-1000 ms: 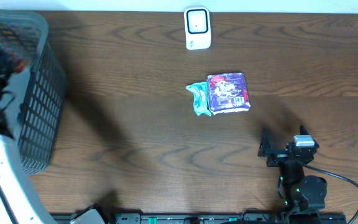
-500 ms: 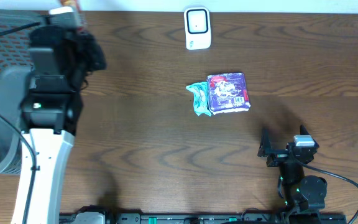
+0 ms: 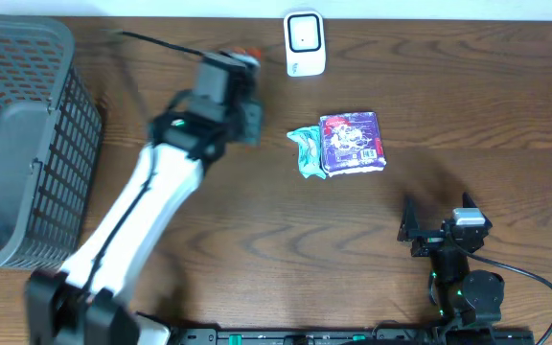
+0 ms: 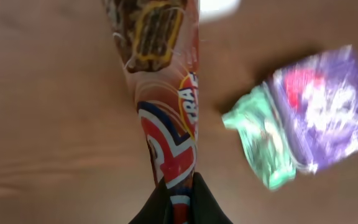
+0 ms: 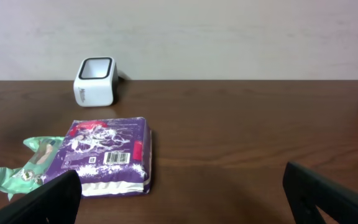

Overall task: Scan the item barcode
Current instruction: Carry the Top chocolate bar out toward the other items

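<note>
The left pincer (image 4: 178,194) is clamped on the near edge of a red and orange snack wrapper (image 4: 166,93), which stretches straight ahead of its tips above the brown surface (image 4: 55,124). The white scanner (image 3: 304,42) sits just beyond the wrapper's far end, slightly to the pincer's right. A purple packet (image 3: 353,144) and a green packet (image 3: 304,153) lie on the surface further to its right. The right pincer (image 5: 179,177) rests well apart, jaws wide, holding nothing. No barcode shows on the wrapper. To scan well, the wrapper probably needs turning until its barcode squarely faces the scanner window, held flat, steady and close.
</note>
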Controlling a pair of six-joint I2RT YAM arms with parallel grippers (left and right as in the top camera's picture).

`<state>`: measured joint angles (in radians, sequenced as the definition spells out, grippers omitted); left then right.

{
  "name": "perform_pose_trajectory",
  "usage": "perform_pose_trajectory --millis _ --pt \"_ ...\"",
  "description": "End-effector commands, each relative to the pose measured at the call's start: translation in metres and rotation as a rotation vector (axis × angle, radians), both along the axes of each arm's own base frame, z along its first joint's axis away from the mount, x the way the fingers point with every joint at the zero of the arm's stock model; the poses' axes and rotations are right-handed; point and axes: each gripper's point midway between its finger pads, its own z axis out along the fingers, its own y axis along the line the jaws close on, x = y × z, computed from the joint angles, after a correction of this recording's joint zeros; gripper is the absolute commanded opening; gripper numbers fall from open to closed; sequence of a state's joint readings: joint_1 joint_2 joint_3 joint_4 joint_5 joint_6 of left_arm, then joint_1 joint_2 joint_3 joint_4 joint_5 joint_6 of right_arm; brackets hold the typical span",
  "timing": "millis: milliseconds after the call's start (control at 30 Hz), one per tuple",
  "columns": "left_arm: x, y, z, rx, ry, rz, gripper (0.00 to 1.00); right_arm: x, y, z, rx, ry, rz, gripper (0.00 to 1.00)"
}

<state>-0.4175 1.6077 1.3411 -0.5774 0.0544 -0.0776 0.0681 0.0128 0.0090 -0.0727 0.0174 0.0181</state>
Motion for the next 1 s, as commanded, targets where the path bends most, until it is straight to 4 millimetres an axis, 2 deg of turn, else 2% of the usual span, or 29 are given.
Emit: perform_pose_trajectory --millis 0,167,300,967 --pt "-0.008 -0.025 -0.043 0.017 0.119 -0.042 0.07 0.000 0.002 -0.001 0.010 0.001 0.007 0.99" --pt "-0.021 -0.045 -0.099 0.031 0.263 0.005 0.07 0.000 0.002 -0.001 0.010 0.001 0.007 0.99" --pt "-0.028 -0.052 -0.119 0.051 0.311 0.005 0.07 0.000 0.002 -0.001 0.010 0.001 0.007 0.99" --pt "-0.028 -0.053 -0.123 -0.003 0.342 0.121 0.07 0.000 0.002 -0.001 0.010 0.001 0.007 0.99"
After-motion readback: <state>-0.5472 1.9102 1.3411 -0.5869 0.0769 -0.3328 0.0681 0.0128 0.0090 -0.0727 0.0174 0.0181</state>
